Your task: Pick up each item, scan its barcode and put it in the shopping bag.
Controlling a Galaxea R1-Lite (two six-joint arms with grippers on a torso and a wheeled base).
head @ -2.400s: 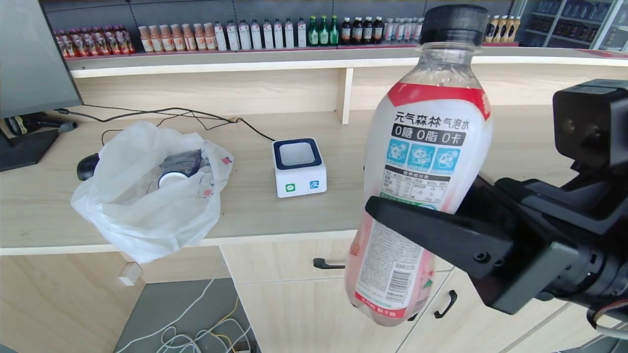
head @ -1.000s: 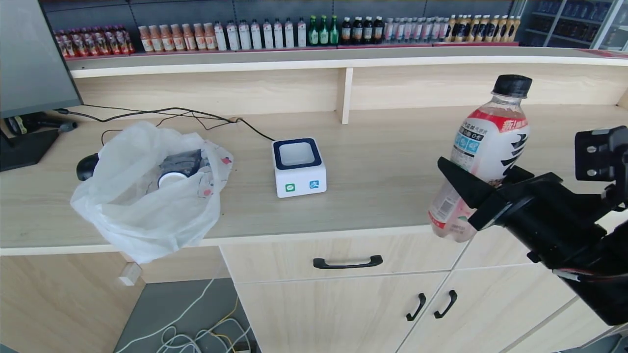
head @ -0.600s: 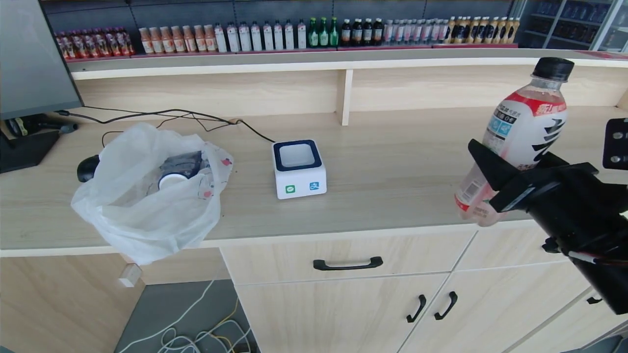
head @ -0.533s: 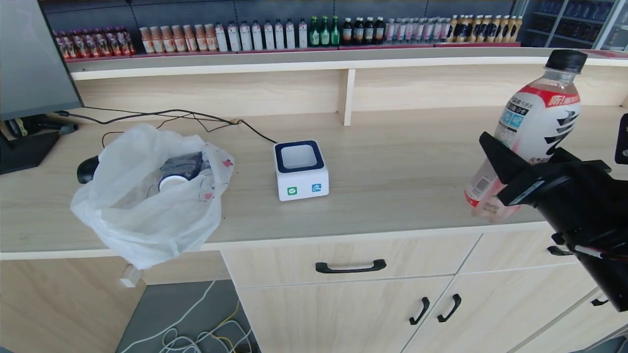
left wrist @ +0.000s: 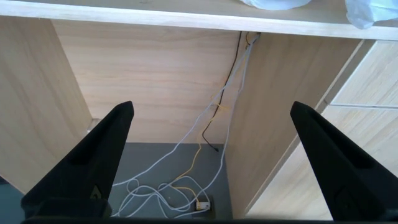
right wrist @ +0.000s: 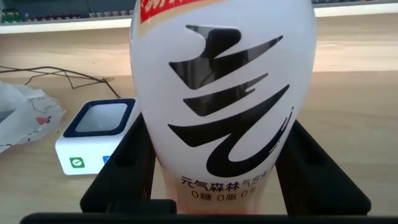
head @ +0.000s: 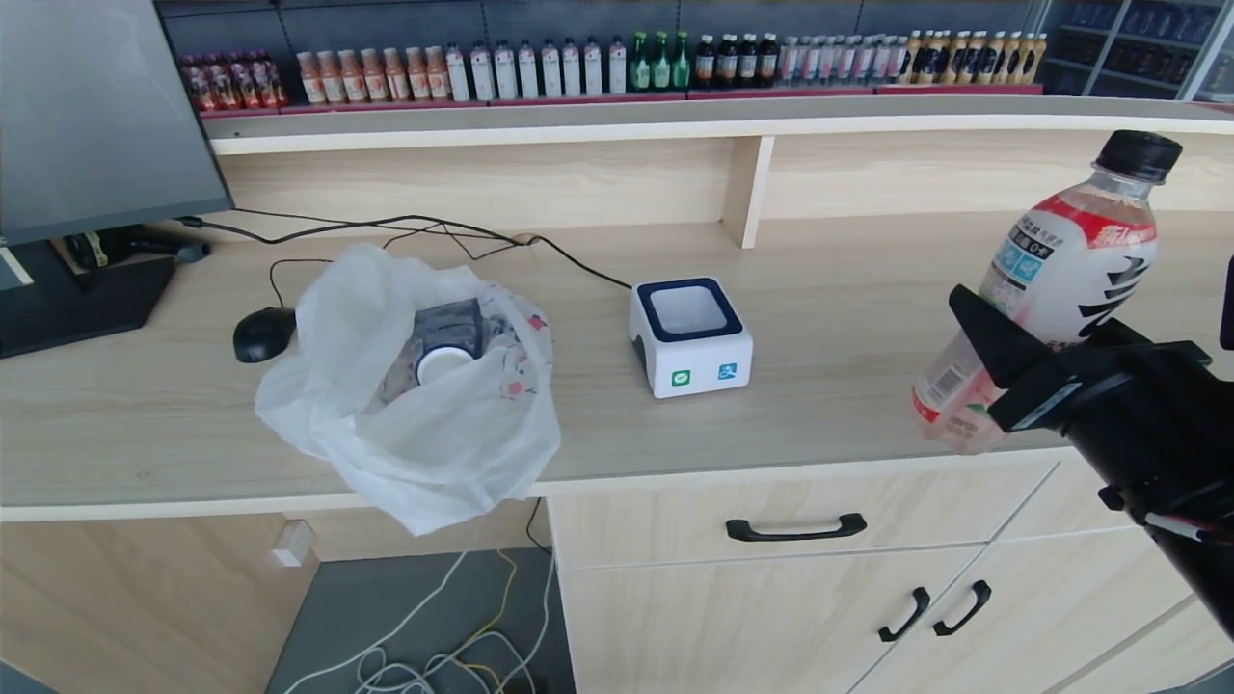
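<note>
Bottle [head: 1051, 280]: carried away from close before the head camera and out to the right since the earlier frames; now held in the air over the front edge of the bench [head: 848, 318] near its right end, tilted, black cap up and toward the back right.
Head camera: swung as well; rightward slide of bag and scanner in the picture put down to that, not to any move on the bench.
Right gripper [head: 1051, 333]: clamped across the bottle's lower half, one finger on each side of the label.
Left gripper [left wrist: 211, 162]: low, below the bench top, above loose floor cables; fingers spread wide, holding nothing.
Scanner [head: 690, 337]: white box at mid-bench, window facing up, well apart from the bottle, to its left.
Bag [head: 415, 434]: white plastic, left of the scanner at the front edge, partly drooping over it; mouth open, a white-capped item [head: 443, 364] already inside.
Barcode [head: 949, 382]: low on the label, turned toward the left front, not down.
Step in hand: judged as bringing the bottle to the scan; bagging not yet done.
Next move: probably leftward travel until over the scanner window, plus a turn of the wrist to face the barcode downward, close but not touching.
</note>
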